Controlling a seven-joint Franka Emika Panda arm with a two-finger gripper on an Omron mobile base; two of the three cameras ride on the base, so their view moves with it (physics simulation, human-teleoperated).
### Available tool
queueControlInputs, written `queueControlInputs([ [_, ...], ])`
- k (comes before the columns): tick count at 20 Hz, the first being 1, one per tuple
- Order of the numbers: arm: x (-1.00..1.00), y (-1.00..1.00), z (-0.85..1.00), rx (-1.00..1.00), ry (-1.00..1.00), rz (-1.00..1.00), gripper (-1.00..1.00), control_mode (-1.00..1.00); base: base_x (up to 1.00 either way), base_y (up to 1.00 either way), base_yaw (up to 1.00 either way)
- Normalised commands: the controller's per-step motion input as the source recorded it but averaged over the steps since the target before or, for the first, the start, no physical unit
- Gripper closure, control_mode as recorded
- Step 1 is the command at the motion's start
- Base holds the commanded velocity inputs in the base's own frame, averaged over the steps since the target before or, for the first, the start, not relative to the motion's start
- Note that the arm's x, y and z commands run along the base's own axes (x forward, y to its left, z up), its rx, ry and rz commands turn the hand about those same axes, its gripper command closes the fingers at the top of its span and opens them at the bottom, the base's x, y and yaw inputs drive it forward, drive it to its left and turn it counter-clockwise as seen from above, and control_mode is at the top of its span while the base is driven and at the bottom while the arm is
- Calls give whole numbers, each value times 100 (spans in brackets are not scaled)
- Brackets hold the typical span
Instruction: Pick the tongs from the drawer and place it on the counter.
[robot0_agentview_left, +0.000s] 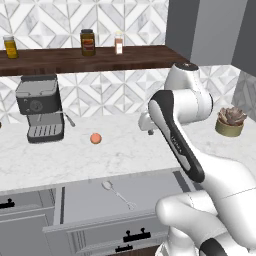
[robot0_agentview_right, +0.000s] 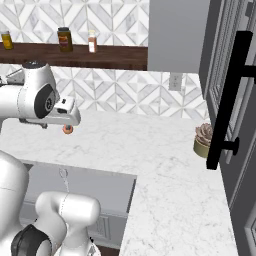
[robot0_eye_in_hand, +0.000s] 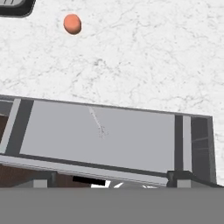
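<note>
Pulled open below the counter (robot0_agentview_left: 130, 150), the drawer (robot0_agentview_left: 90, 200) holds the tongs (robot0_agentview_left: 118, 193), lying flat on its grey floor, head toward the counter. An orange ball (robot0_agentview_left: 96, 138) sits on the marble near a coffee machine (robot0_agentview_left: 39, 107). Whether the claw is open or closed cannot be told.

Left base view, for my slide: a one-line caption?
Tongs lie in the open drawer below the marble counter.

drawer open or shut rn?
Open. The drawer is pulled out below the counter, its flat grey inside exposed, with the tongs lying in it.
</note>
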Motion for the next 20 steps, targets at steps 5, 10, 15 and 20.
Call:
queueControlInputs([
  [5,0,0,0,0,0,0,-100,-100,0,0,0],
  [10,-13,8,-1,0,0,0,-100,100,-6,19,1],
  [15,0,0,0,0,0,0,-100,100,-33,100,1],
  [20,0,0,0,0,0,0,-100,100,-31,100,0],
])
